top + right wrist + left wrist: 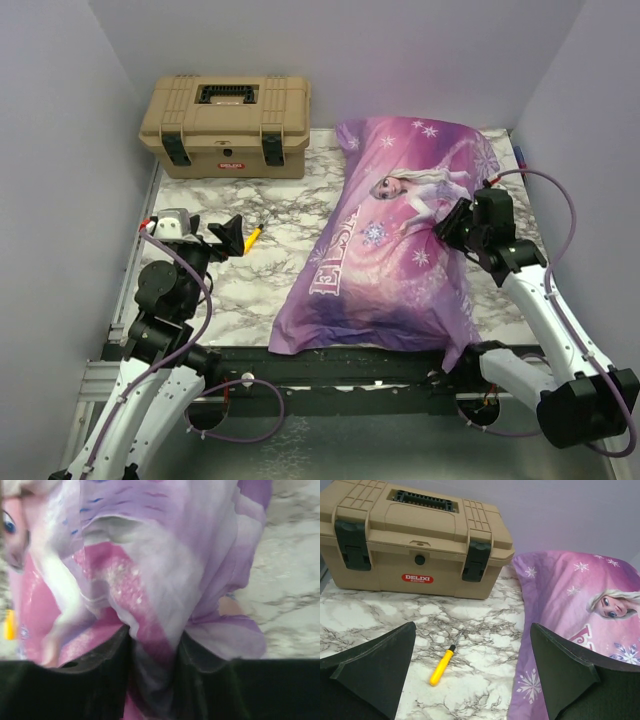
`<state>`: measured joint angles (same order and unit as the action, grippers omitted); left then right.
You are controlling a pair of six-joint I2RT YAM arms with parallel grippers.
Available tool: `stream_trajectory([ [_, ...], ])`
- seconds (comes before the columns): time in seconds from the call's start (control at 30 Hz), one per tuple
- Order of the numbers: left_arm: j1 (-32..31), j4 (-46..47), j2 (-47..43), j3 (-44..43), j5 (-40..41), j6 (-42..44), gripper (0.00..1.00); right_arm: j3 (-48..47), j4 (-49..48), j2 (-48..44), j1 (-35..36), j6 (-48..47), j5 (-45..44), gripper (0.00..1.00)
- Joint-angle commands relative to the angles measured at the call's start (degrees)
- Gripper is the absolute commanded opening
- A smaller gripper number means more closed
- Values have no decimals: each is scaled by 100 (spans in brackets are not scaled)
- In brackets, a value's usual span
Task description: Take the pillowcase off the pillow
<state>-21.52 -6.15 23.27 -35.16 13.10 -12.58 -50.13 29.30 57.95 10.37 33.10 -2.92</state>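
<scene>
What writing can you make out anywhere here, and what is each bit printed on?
"DELIXI": red label on the front of the toolbox.
Smaller line under "DELIXI" on the same label: too small to read.
"ELSA": large letters on the pillowcase, running along its left side in the top view.
No other text can be read.

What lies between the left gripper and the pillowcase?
Only a yellow screwdriver, close by the left gripper; otherwise bare marble table up to the pillowcase. The top view shows it.
</scene>
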Motion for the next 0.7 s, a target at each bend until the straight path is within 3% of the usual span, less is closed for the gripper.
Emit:
stream_trajectory([
  [0.0,-81,-53,78,57,54,25,97,155,-24,-287,-51,-18,-634,52],
  [0.13,-133,-58,188,63,53,21,97,-16,-30,-353,-93,-125,-979,94],
  [0.17,-148,-55,211,69,52,24,97,-57,-64,-350,-153,-158,-1034,99],
  [0.27,-204,-56,262,77,52,19,97,-181,-171,-333,-427,-132,-1047,100],
  [0.4,-253,-50,293,79,51,26,97,-161,-474,-223,-1081,76,-388,100],
  [0.53,-270,-50,314,84,52,33,97,170,-990,19,-1951,459,1054,100],
  [0.67,-283,-49,338,86,56,31,97,688,-1887,486,-2310,780,2426,100],
])
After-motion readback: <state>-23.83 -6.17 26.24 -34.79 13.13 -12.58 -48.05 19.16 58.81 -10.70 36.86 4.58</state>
